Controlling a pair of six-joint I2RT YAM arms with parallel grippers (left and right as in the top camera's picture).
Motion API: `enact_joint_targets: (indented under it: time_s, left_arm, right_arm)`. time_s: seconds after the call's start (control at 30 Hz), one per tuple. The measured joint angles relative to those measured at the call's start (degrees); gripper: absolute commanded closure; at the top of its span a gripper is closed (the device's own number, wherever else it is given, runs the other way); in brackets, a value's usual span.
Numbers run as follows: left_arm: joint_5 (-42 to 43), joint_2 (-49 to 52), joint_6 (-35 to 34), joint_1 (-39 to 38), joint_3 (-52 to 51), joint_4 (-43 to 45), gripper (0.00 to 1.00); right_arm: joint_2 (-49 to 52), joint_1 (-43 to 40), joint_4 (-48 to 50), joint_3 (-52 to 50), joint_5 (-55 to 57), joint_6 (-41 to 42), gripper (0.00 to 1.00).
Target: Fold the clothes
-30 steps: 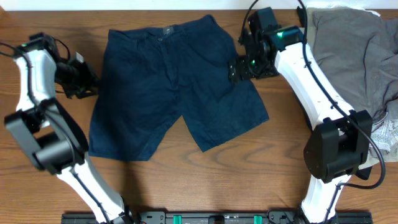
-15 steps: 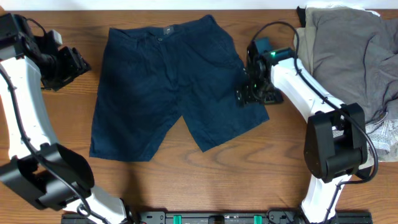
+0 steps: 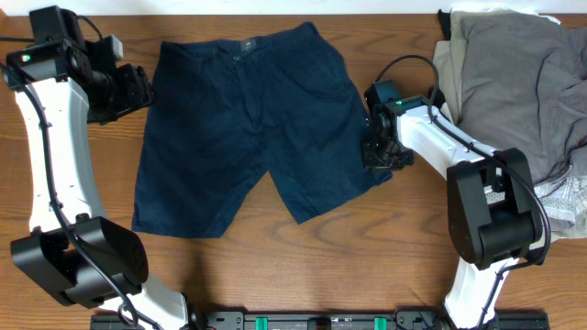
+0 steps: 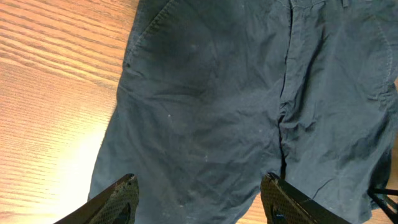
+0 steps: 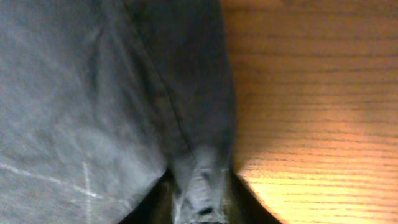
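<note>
At the middle of a wooden table lie navy shorts, spread flat, with the waistband toward the far edge and both short legs pointing toward the robot. On the outer hem of the leg nearer the right arm, the right gripper pinches a small fold of the fabric; its wrist view shows the cloth bunched between the fingers. Beside the opposite waistband corner, the left gripper hovers with fingers spread wide, holding nothing. On the right side of the table sits a heap of other clothes: a grey garment on top, with a beige one and a white-patterned one at its edges.
</note>
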Motion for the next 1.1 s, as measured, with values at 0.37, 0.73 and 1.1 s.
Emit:
enact_joint_targets:
  time_s: [0.37, 0.73, 1.1]
  left_arm:
    - [-0.44, 0.00, 0.02, 0.00, 0.00, 0.55, 0.36]
    - [-1.03, 0.00, 0.02, -2.78, 0.00, 2.97, 0.36]
    - [-4.59, 0.02, 0.07, -6.47, 0.00, 5.27, 0.36]
  right_arm:
    - [0.04, -6.58, 21.66, -0.48, 4.46, -0.92, 0.99]
    - [7.41, -11.15, 60.63, 0.09, 5.66, -3.43, 0.97]
    - [15.43, -14.69, 43.41, 17.53, 0.98, -4.33, 0.01]
